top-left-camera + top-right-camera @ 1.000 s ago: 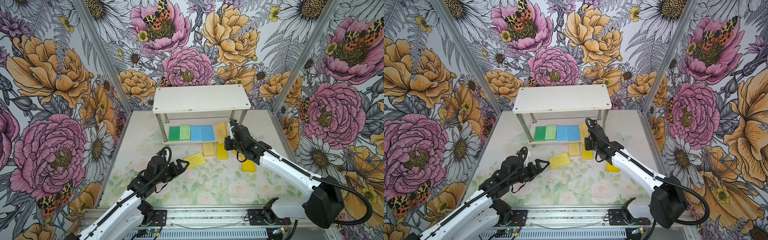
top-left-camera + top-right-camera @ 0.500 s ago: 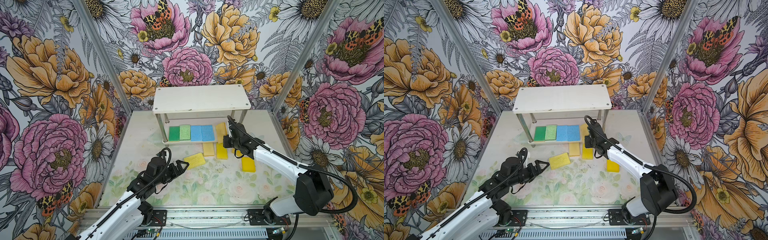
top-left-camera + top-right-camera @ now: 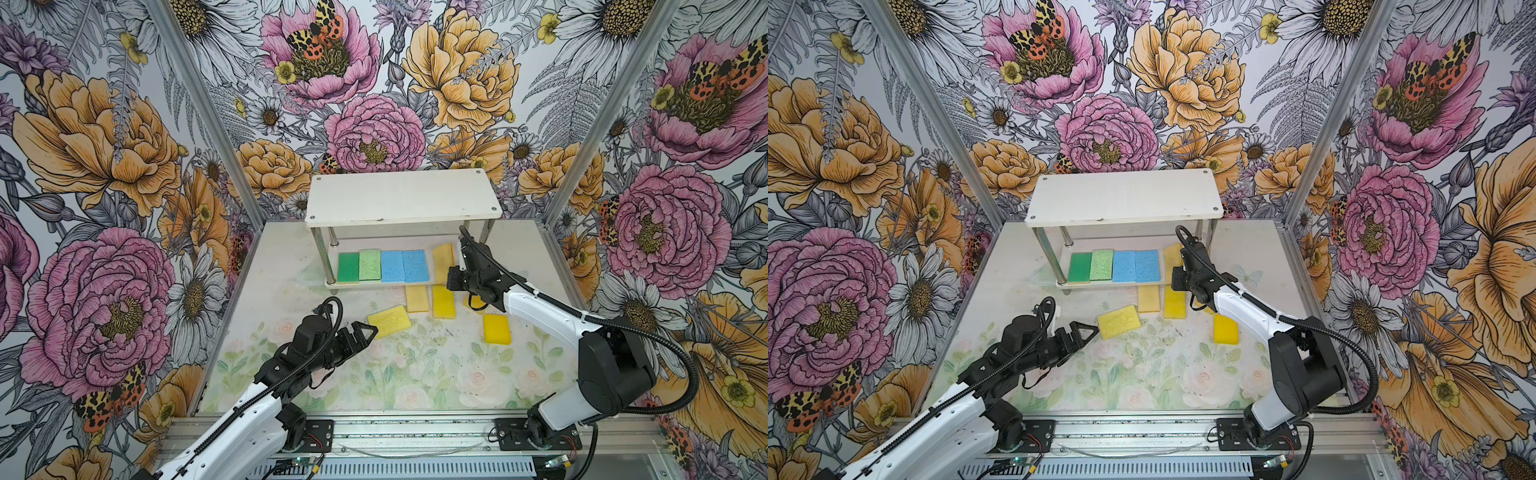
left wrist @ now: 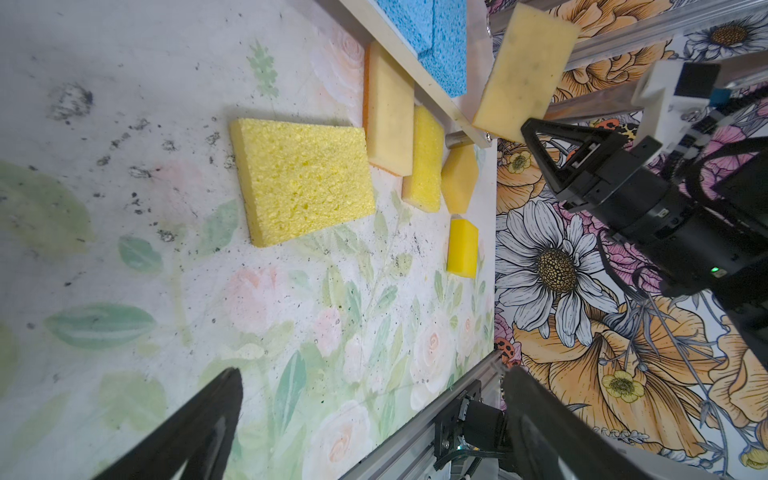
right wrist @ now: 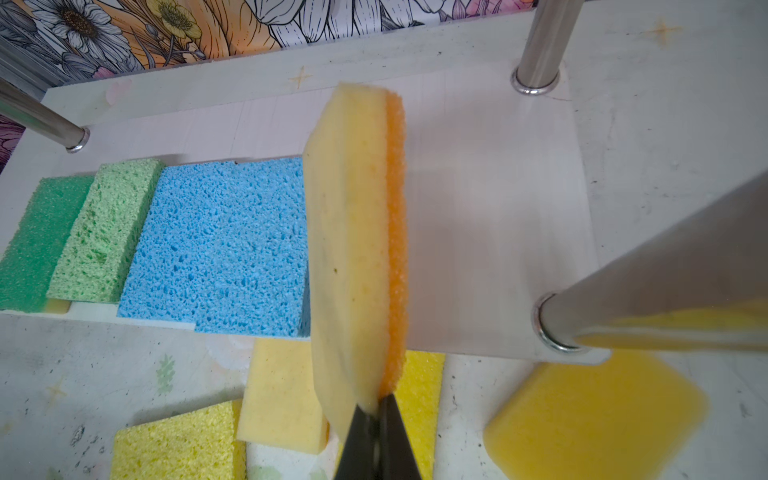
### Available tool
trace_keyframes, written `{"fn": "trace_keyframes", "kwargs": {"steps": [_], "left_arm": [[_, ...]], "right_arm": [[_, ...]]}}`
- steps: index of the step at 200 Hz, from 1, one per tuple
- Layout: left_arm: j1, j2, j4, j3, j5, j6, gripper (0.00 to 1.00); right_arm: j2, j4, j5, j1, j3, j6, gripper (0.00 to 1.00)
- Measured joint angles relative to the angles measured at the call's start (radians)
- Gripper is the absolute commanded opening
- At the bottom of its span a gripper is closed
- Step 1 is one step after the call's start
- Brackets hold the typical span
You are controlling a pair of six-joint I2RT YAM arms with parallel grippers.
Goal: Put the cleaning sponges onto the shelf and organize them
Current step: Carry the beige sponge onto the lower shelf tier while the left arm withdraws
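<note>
Both top views: the right gripper point(image 3: 449, 277) is clamped on the tan sponge point(image 3: 443, 257), tilted over the right end of the shelf point(image 3: 399, 199), lower tier. Its elbow has swung inward since a second ago. The left gripper point(image 3: 366, 332) is unmoved beside the yellow sponge point(image 3: 388, 321).
Left wrist: left gripper point(image 4: 372, 374) spread wide, empty.
Right wrist: right gripper point(image 5: 376, 415) pinches the tan sponge point(image 5: 353, 249) by its edge, beside the blue sponges point(image 5: 224, 245)
</note>
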Motion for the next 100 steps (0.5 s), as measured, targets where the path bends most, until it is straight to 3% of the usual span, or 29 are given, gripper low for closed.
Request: {"fn": "trace_keyframes", "kwargs": {"steps": [100], "left_arm": [[0.035, -0.025, -0.026, -0.011, 0.021, 0.000, 0.99]], "right_arm": [[0.073, 0.028, -0.081, -0.028, 0.027, 0.025, 0.05]]}}
